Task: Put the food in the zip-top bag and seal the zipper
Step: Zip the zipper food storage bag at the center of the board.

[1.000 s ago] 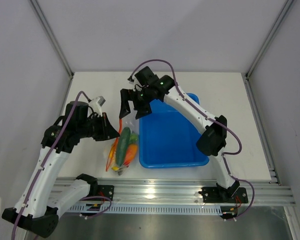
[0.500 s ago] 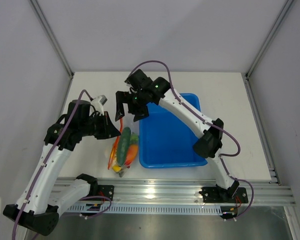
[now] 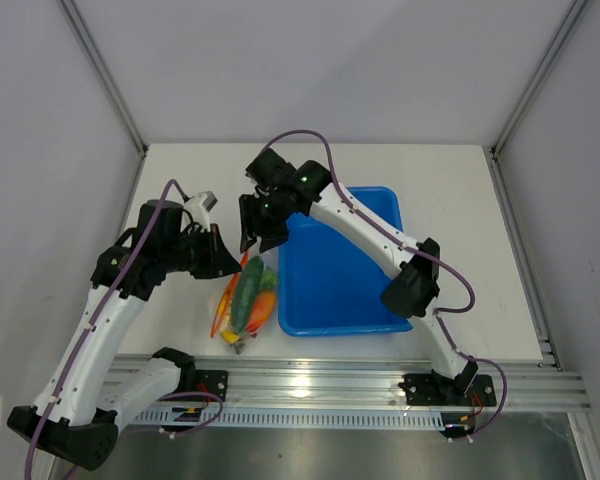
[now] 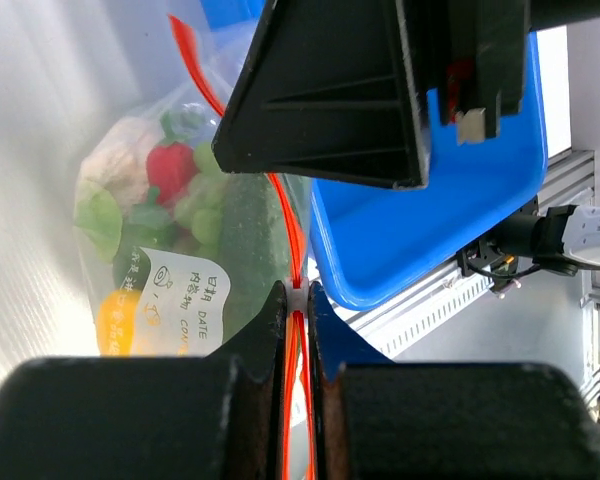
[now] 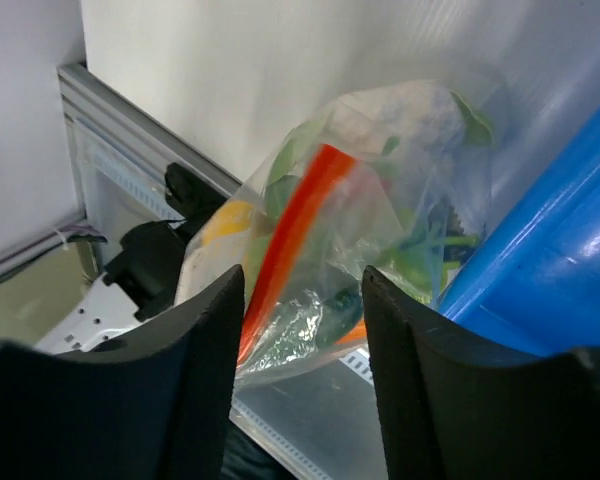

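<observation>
Right gripper (image 3: 252,232) has closed in on the zip-top bag (image 3: 245,308) mouth, fingers wide apart, holding nothing. Left gripper (image 4: 297,292) stays pinched on the zipper (image 4: 290,230). Food (image 4: 180,185) is all bagged, beside the blue tub (image 3: 345,300). Only sealing appears left.

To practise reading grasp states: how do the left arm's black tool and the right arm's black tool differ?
The left arm's black tool is shut, pinching the thin red-orange zipper strip; the right arm's black tool is open, gripping nothing. The left tool meets the clear plastic bag from its left; the right tool is at its far end. Both face that bag.
</observation>
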Robot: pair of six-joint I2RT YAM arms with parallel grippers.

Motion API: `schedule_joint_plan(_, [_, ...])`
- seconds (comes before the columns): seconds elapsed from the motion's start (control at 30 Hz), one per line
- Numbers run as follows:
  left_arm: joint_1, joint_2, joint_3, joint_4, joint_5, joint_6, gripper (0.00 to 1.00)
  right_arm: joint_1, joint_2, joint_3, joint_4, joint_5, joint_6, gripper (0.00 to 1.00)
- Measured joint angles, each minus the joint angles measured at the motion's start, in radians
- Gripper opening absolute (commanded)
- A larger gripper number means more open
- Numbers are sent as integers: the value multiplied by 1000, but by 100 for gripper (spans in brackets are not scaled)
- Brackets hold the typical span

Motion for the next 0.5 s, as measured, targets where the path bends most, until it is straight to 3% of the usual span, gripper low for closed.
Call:
schedule_joint_plan(0.1, [0,6,-1,0,2,1,1,9,5,0,-4,9,9,48])
schedule_joint_plan(0.4, [0,6,-4,2,4,10,1,20,6,0,-11,34,13,7])
schedule_joint_plan(0.5, [0,3,-10,5,4,16,0,23,6,0,-10,38,13,0])
